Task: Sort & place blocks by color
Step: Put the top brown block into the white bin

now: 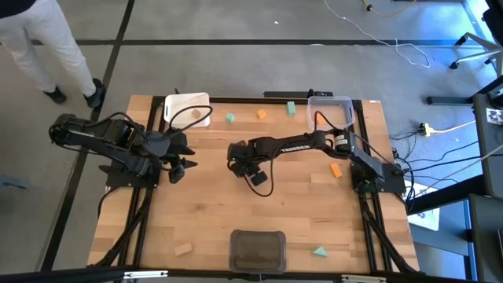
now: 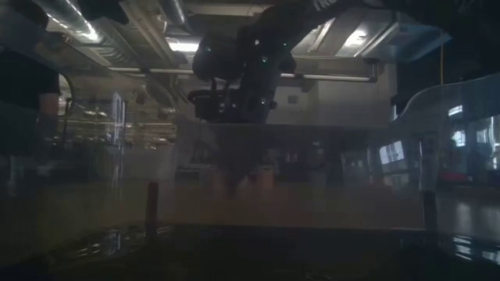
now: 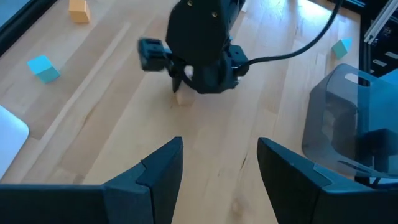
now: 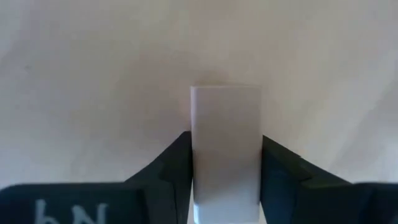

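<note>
A pale wooden block [image 4: 225, 118] stands on the bare table's middle, between the fingers of my right gripper [image 1: 236, 167], which points steeply down and is shut on it. The left wrist view shows that gripper [image 3: 200, 70] over the block [image 3: 183, 98]. My left gripper [image 3: 219, 163] hovers open over the table's left part, with nothing between its fingers. Other blocks lie loose: teal ones [image 1: 230, 118] [image 1: 291, 108] and an orange one [image 1: 262, 115] near the far edge, another orange one [image 1: 336, 170] at the right. My right gripper pinches the pale block between its two fingers, one pad on each of two opposite side faces [image 4: 199, 155]. The fingers come from above, pointing steeply down. The block's lower end [image 3: 184, 101] is on the table.
A white tray [image 1: 187, 110] stands at the far left, a clear tray [image 1: 330, 110] at the far right, and a dark grey tray [image 1: 257, 250] at the near edge. A pale block [image 1: 183, 249] and a teal block [image 1: 320, 251] flank the grey tray. A person's legs [image 1: 47, 47] show beyond the far left corner.
</note>
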